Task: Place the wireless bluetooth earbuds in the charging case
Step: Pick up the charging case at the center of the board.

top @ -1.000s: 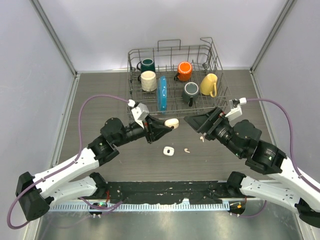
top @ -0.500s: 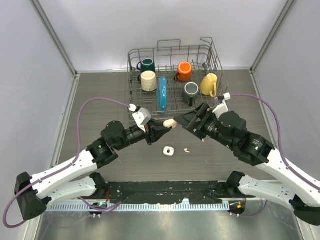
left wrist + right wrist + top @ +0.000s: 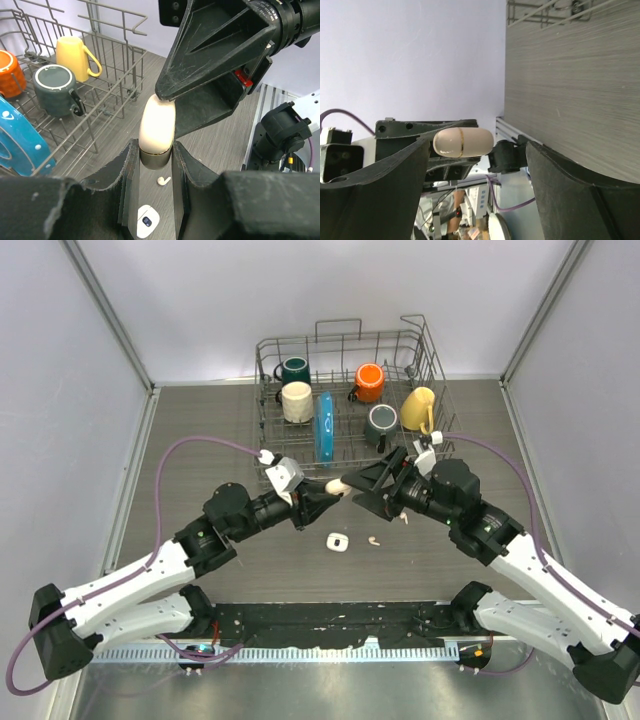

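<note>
My left gripper (image 3: pixel 325 495) is shut on a cream, capsule-shaped charging case (image 3: pixel 338 485) with a gold seam, holding it by its lower half above the table. In the left wrist view the case (image 3: pixel 157 125) stands up between the fingers (image 3: pixel 125 175). My right gripper (image 3: pixel 352 490) is open and faces the case from the right, with one jaw against the case's top. In the right wrist view the case (image 3: pixel 462 142) sits between the spread fingers (image 3: pixel 560 180). One white earbud (image 3: pixel 373 539) lies on the table below, another earbud (image 3: pixel 404 518) beside the right arm.
A small white rounded item with a dark mark (image 3: pixel 337 541) lies left of the nearer earbud. At the back stands a wire dish rack (image 3: pixel 440 410) with a blue plate (image 3: pixel 323 427) and several mugs, among them an orange mug (image 3: pixel 369 382) and a yellow mug (image 3: pixel 419 408).
My right arm has swung left and forward until its open jaws reach the held case. The left gripper has kept its grip and shifted only slightly.
</note>
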